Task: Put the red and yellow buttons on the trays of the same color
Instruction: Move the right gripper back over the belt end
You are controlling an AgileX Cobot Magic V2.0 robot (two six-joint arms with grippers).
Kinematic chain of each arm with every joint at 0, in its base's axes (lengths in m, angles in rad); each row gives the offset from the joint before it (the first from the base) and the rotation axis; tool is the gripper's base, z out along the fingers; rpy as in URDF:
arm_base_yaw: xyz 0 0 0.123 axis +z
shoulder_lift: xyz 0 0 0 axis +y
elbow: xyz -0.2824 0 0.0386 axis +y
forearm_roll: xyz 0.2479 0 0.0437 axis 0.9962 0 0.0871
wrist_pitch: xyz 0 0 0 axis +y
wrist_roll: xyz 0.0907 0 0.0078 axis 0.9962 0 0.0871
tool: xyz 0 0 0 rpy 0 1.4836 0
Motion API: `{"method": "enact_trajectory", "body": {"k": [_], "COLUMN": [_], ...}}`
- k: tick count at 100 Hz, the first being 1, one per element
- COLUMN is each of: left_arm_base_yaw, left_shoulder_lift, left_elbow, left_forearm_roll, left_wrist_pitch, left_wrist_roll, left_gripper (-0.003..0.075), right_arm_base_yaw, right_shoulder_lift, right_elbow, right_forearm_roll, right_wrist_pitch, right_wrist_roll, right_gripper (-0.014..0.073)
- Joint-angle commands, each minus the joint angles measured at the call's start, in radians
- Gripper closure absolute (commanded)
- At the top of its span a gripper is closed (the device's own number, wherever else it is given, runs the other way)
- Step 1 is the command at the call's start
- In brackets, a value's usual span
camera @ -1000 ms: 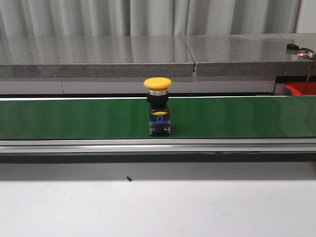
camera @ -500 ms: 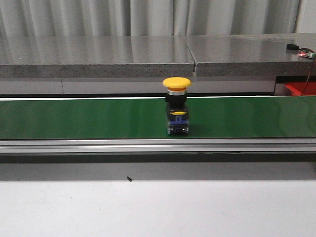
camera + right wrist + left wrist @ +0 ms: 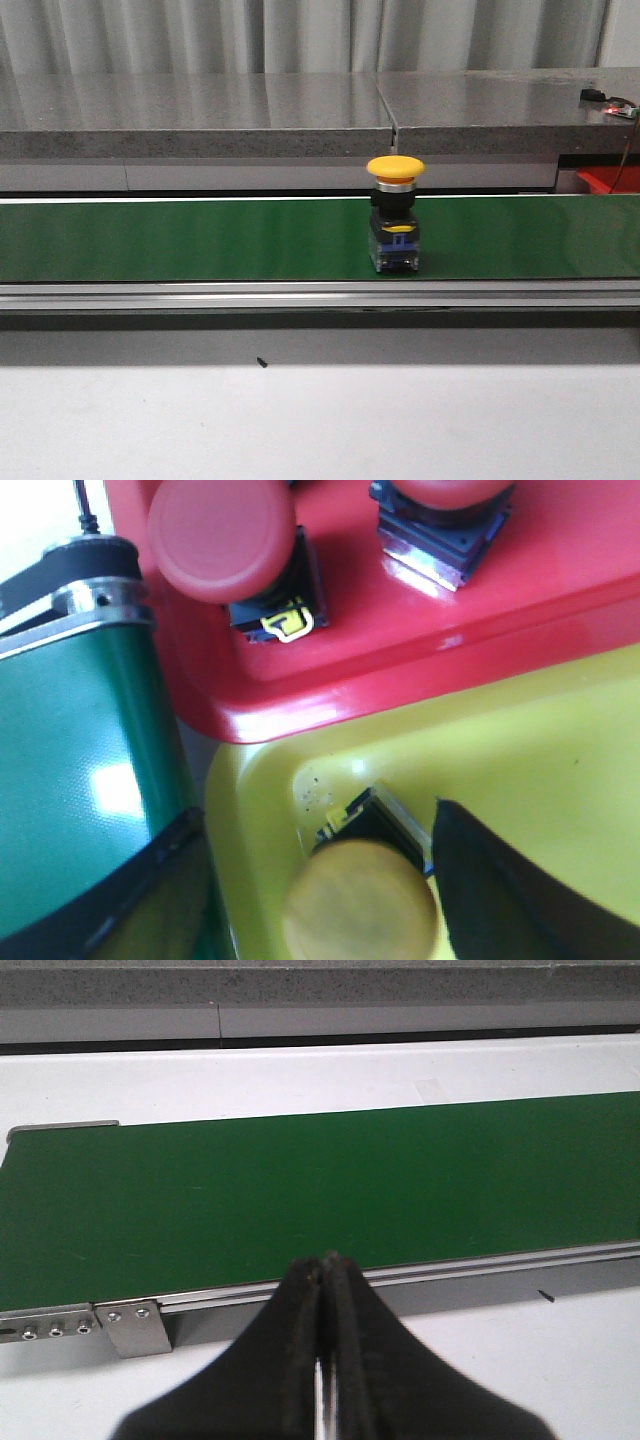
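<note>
Yellow button (image 3: 395, 213) stands upright on the green conveyor belt (image 3: 180, 240), a little toward 3 o'clock of the belt's middle in the front view, its mushroom cap on top and its dark switch body resting on the belt; no arm shows in that view. The likely trouble is timing: if the belt carries this button toward its 3 o'clock end, where a red tray (image 3: 606, 179) peeks in at the frame edge, it could reach the roller and tip or drop off before an arm is ready. The right gripper (image 3: 320, 890) is the worry. Its fingers (image 3: 510, 890) are spread wide and grip nothing, hanging low over the yellow tray (image 3: 520, 760), straddling a second yellow button (image 3: 360, 900) that lies in the tray beside the belt's end roller (image 3: 85, 585). Closing or dragging sideways from here could knock that button out, or nudge the red tray (image 3: 420, 640) that touches the yellow one, where two red buttons (image 3: 222, 542) sit. The left gripper (image 3: 322, 1270) has its fingers pressed together with nothing between them, hovering on the near side of the belt's other end, above the white worktop (image 3: 560, 1360), well apart from the moving button and unlikely to help
</note>
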Motion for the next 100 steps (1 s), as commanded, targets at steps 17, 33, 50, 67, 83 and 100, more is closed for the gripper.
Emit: {"method": "enact_trajectory", "body": {"k": [17, 33, 50, 67, 83, 100], "left_arm_base_yaw": [-0.007, -0.007, -0.007, -0.007, -0.007, -0.007], "left_shoulder_lift": [0.002, 0.002, 0.002, 0.002, 0.002, 0.002], "left_elbow": [-0.027, -0.027, -0.027, -0.027, -0.027, -0.027], "left_forearm_roll": [-0.006, -0.006, -0.006, -0.006, -0.006, -0.006], "left_wrist_pitch": [-0.066, -0.066, -0.066, -0.066, -0.066, -0.066], "left_wrist_roll": [-0.007, -0.007, -0.007, -0.007, -0.007, -0.007], "left_gripper": [0.0739, 0.0739, 0.0739, 0.0739, 0.0739, 0.0739], "right_arm_base_yaw": [-0.008, -0.008, -0.008, 0.019, 0.092, 0.182], "right_shoulder_lift": [-0.057, -0.113, -0.189, -0.255, -0.318, -0.387], "right_elbow": [-0.022, -0.022, -0.022, -0.008, 0.042, 0.095], "right_forearm_roll": [0.012, 0.012, 0.012, 0.012, 0.01, -0.022], "right_wrist_pitch": [-0.034, -0.038, -0.062, -0.067, -0.098, -0.114], "right_wrist_roll": [-0.004, -0.004, -0.005, -0.013, -0.032, -0.053], "right_gripper": [0.0094, 0.0095, 0.0107, 0.0155, 0.016, 0.016]}}
